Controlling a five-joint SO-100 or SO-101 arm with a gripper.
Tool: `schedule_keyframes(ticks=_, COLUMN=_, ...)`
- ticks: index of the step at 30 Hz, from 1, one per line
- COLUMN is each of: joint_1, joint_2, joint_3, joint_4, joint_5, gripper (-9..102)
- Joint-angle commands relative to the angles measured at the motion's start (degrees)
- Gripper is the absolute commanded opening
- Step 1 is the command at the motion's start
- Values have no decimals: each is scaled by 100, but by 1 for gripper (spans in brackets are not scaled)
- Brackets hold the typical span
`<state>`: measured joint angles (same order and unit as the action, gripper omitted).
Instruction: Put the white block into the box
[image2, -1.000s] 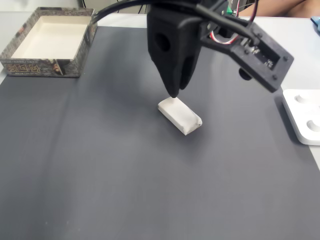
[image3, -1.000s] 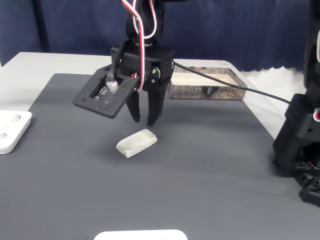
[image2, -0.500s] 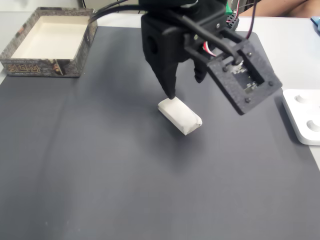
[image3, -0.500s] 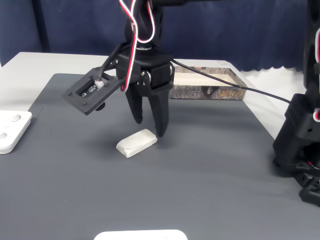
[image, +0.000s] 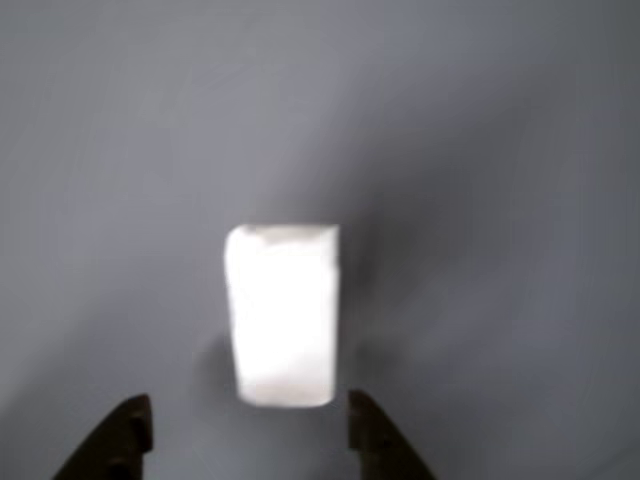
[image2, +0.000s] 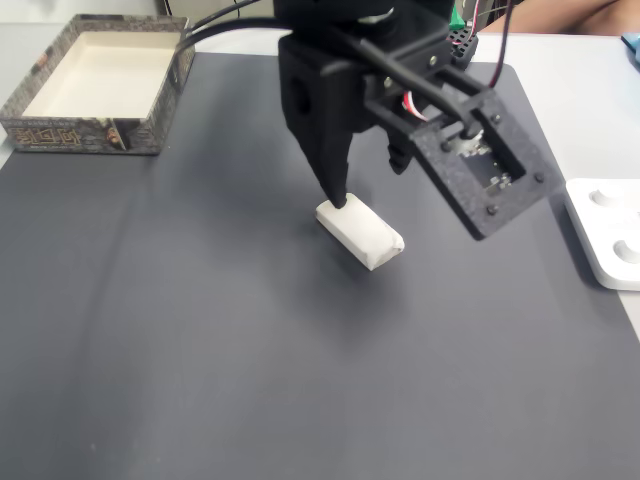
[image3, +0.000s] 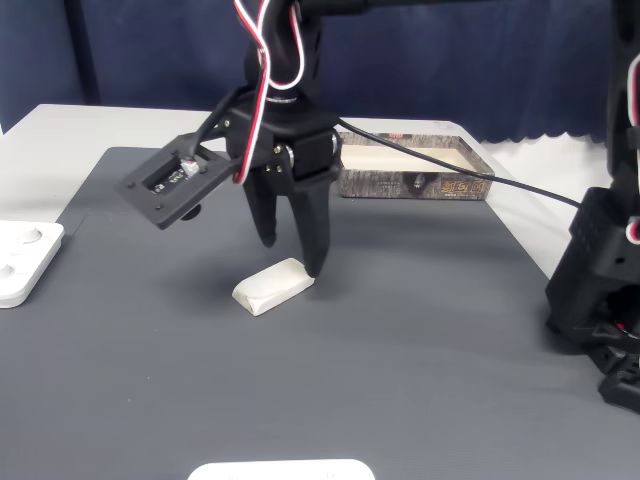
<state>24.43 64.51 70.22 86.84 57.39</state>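
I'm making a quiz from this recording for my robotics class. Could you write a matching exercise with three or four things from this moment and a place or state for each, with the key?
Things:
1. white block
2. box
3. gripper
4. flat white device

Places or states:
A. at the mat's far corner, nothing in it
B. open, fingertips low by one end of the block
C. lying on the dark mat
D. off the mat, at the right edge of a fixed view

Pairs: 1-C, 2-A, 3-B, 4-D

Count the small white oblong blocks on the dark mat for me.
1. The small matte white oblong block lies near the middle of the dark grey mat, just beneath the open black fingers. The box's inside is partly hidden.
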Motion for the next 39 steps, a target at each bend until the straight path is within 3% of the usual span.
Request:
schedule_keyframes(ticks=1, joint_1=158, joint_2=0, joint_3=-378, joint_4=-396, joint_5=97, gripper=30)
schedule_keyframes(ticks=39, joint_1=132, joint_2=-44, joint_3=88, joint_4=-413, joint_5=510, gripper=25)
